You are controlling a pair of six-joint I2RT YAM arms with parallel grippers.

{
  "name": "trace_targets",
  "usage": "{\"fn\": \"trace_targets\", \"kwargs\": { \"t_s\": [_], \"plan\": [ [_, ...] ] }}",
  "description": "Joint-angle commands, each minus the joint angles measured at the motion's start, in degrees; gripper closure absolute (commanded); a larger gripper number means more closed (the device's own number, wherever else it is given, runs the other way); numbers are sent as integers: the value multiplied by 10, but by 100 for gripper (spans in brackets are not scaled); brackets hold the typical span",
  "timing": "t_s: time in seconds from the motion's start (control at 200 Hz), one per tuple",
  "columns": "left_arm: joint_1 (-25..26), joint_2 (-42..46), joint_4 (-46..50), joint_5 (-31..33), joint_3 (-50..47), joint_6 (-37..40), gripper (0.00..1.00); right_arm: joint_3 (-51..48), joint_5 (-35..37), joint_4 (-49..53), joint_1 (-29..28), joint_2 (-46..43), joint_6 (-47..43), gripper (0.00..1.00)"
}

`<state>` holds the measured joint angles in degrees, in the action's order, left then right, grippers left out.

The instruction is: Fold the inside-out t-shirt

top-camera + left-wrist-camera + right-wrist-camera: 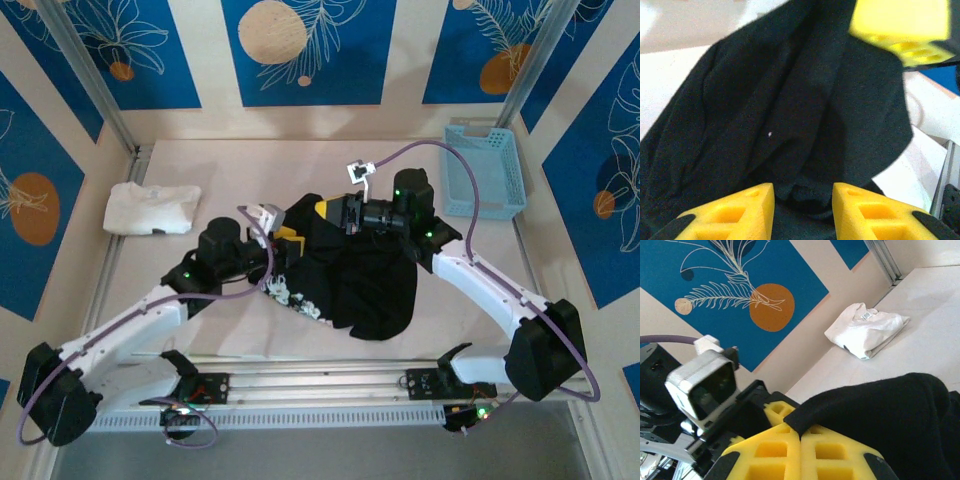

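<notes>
Between the pressed-together fingers of the right hand (800, 437), a fold of the inside-out t-shirt (355, 280) is clamped and lifted, with the rest hanging below it onto the tabletop (250, 170). Close beside it, the left hand (802, 195) stands apart, with bunched cloth in its gap but not pinched. Closing there could catch several layers at once. A pull from the right hand would then drag the shirt into a crumpled heap instead of spreading it flat.
</notes>
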<state>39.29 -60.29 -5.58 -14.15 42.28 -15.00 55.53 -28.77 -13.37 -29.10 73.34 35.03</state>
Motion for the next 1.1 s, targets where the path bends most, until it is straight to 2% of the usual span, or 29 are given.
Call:
{"fn": "trace_targets", "kwargs": {
  "t_s": [0.0,0.175,0.455,0.53,0.62,0.815,0.935,1.095],
  "plan": [
    [5,-17,-37,-18,38,9,66,-10,-9,-17,3,-4,9,100],
    [4,-48,-11,37,59,12,69,-14,-9,-18,3,-7,7,100],
    [3,-86,-15,21,76,12,71,-17,-11,-23,9,-7,9,100],
    [3,-93,-16,21,78,11,76,-19,-13,-23,12,-8,9,100],
    [3,-93,-20,20,78,8,90,-20,-10,-21,14,-8,6,100],
    [-1,-52,-28,-14,74,-18,99,-15,42,37,13,-16,-44,100],
    [-6,-25,-57,-66,63,-63,100,-17,73,52,5,-17,-65,100],
    [-19,-9,-113,-119,53,-137,100,-5,100,73,-14,-14,-91,91]
  ]
}}
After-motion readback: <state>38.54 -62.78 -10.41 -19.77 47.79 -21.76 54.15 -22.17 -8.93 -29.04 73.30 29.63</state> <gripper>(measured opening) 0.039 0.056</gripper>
